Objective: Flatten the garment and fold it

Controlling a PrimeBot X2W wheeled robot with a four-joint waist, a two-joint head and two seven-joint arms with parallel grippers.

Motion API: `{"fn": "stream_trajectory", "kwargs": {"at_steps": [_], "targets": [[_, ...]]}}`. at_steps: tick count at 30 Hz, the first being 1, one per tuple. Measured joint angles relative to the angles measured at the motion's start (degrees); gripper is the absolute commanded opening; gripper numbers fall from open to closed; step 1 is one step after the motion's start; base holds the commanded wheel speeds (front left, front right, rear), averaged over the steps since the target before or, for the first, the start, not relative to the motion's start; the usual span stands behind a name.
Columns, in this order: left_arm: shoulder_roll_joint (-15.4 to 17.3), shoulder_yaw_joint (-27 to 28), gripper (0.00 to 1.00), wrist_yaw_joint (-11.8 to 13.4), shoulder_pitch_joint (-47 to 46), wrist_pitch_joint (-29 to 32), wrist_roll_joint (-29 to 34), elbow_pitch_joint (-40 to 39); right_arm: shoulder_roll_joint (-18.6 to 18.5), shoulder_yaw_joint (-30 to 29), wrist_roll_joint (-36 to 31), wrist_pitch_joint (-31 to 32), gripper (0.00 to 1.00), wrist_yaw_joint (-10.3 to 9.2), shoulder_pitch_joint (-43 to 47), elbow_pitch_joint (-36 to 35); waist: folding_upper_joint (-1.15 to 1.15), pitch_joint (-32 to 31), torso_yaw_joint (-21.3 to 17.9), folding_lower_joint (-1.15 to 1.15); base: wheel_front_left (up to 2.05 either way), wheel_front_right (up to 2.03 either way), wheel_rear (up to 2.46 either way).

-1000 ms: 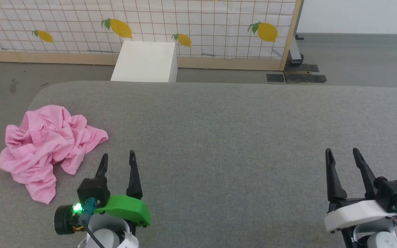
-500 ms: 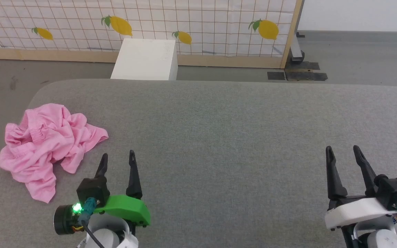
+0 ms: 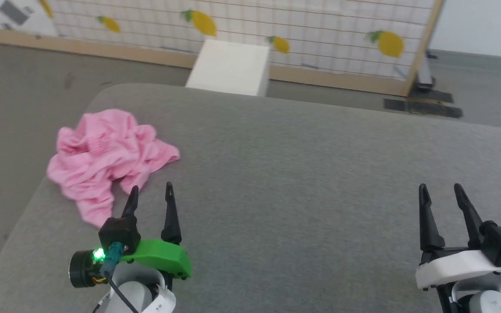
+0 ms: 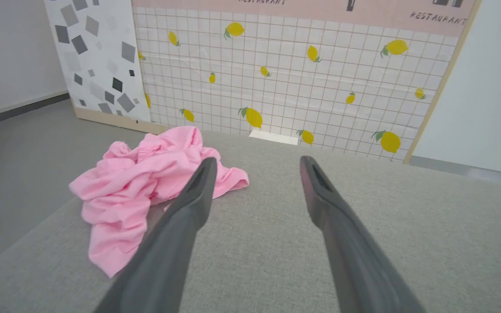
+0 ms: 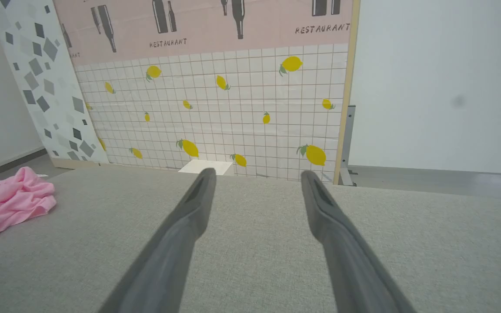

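The left tool [image 4: 258, 161] hangs over the grey table [image 4: 272, 252], its two dark fingers spread wide with nothing between them. The garment [image 4: 137, 182], pink and crumpled, lies near the table's left edge, partly behind the left finger. A lemon-printed grid panel [image 4: 298, 82] stands beyond.

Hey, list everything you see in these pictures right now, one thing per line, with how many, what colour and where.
garment: one, light pink, crumpled at the far left of the padded surface
padded surface: one, grey, spread under both grippers
box: one, white, on the floor behind the surface's far edge
screen: one, white grid with yellow lemons, upright behind the box
panel: one, white with grey squares, left of the screen
floor: grey, around the surface
left gripper: one, dark fingers, green mount, open, near the garment
right gripper: one, dark fingers, white mount, open, over bare surface
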Motion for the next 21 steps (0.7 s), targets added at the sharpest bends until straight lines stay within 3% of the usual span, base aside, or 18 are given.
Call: {"fn": "stream_trajectory", "kwargs": {"at_steps": [3, 4, 6, 21], "targets": [[0.4, 0.5, 1.0, 0.0, 0.0, 0.0, 0.0, 0.0, 0.0, 0.3, 0.0, 0.0, 1.0, 0.0, 0.0, 0.0, 0.0, 0.0, 3.4, 0.0, 0.0, 0.0, 0.0], [0.8, 0.9, 1.0, 0.4, 0.2, 0.0, 0.0, -0.1, 0.0, 0.8, -0.3, 0.0, 1.0, 0.0, 0.0, 0.0, 0.0, -0.1, 7.0, 0.0, 0.0, 0.0, 0.0], [1.1, 1.2, 1.0, 0.5, 0.6, 0.0, 0.0, -0.1, 0.0, 1.3, -0.3, 0.0, 1.0, 0.0, 0.0, 0.1, 0.0, -0.1, 9.6, 0.0, 0.0, 0.0, 0.0], [2.4, 1.4, 1.0, 1.1, 2.2, 0.0, -0.1, -0.8, 0.1, 4.2, -0.4, 0.0, 1.0, 0.0, 0.4, 1.1, 0.0, -1.3, 26.7, 0.0, -0.01, -0.01, -0.01]]}}
